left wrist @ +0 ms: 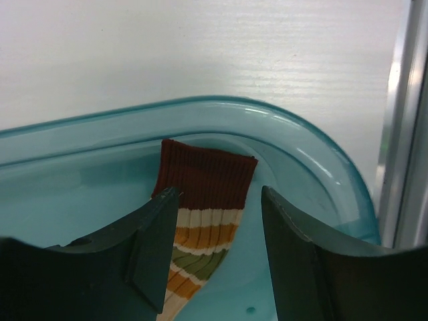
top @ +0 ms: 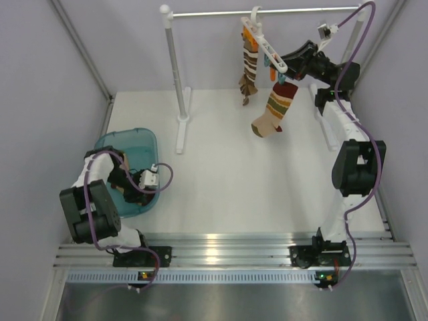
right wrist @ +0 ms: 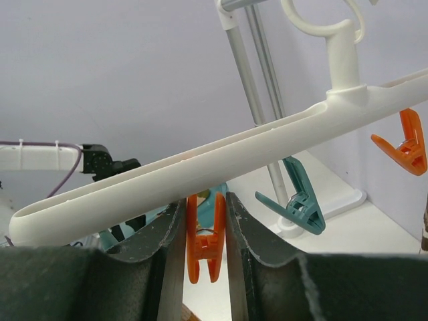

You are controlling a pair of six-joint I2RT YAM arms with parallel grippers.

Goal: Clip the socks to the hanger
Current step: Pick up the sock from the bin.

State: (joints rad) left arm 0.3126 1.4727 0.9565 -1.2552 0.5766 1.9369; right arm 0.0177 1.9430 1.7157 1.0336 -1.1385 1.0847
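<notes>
Right gripper (right wrist: 205, 208) is pinching an orange clip (right wrist: 204, 253) under the hanger (right wrist: 200, 167), while left gripper (left wrist: 219, 198), jaws parted, is hovering over a tan sock (left wrist: 204, 175) in the teal tub (left wrist: 304, 144); a shallow grab may be courting a dropped sock.

Your overhead view covers the white tabletop (top: 234, 194), sharing the teal plastic tub (top: 137, 144) with your close left wrist view and the white plastic hanger (right wrist: 200, 170) with your upward-facing right.
</notes>
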